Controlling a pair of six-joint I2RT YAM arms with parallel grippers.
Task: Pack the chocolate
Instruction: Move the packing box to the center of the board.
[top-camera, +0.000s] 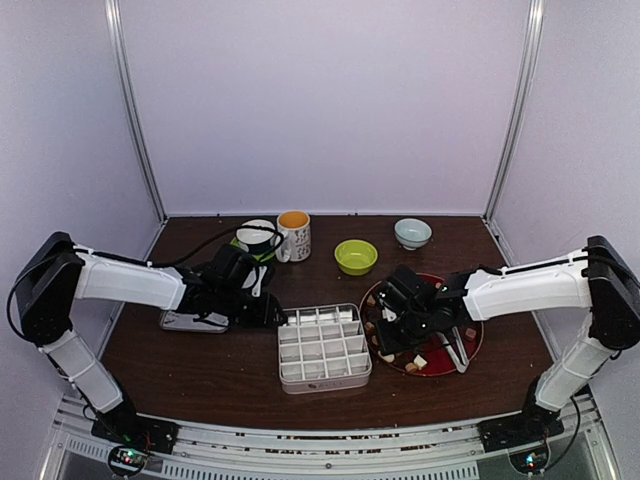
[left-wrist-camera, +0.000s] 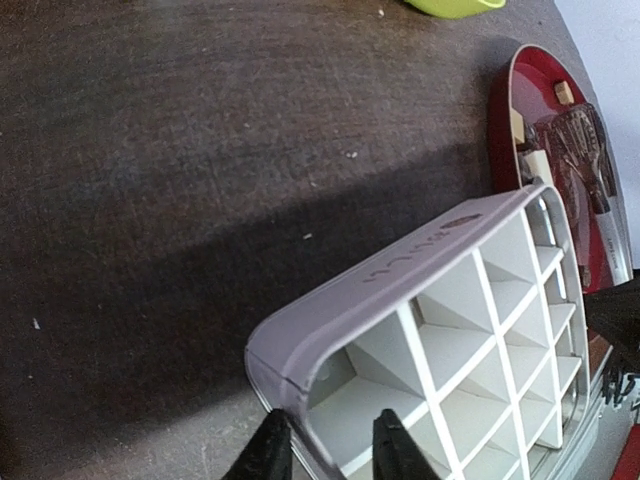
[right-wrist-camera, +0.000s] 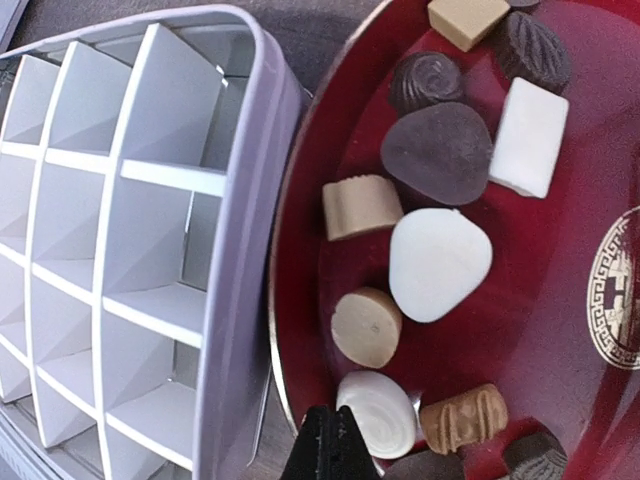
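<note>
The chocolate (right-wrist-camera: 438, 262) lies on a red plate (right-wrist-camera: 560, 330): several small white, tan and dark pieces. My right gripper (right-wrist-camera: 330, 450) is shut with nothing in it, its tip at the plate's near rim beside a white swirled piece (right-wrist-camera: 380, 412). A pale compartment tray (top-camera: 323, 348) stands left of the plate (top-camera: 470, 335). My left gripper (left-wrist-camera: 330, 450) straddles the tray's corner rim (left-wrist-camera: 400, 270). One finger touches the outer wall and the other stands apart inside a compartment. From above, the left gripper (top-camera: 275, 315) is at the tray's left corner and the right gripper (top-camera: 385, 335) is over the plate's left edge.
Metal tongs (top-camera: 455, 350) lie on the plate's right side. At the back stand a white cup (top-camera: 258, 238), a mug (top-camera: 294, 235), a green bowl (top-camera: 356, 256) and a pale bowl (top-camera: 412, 232). A flat grey item (top-camera: 195, 322) lies under the left arm.
</note>
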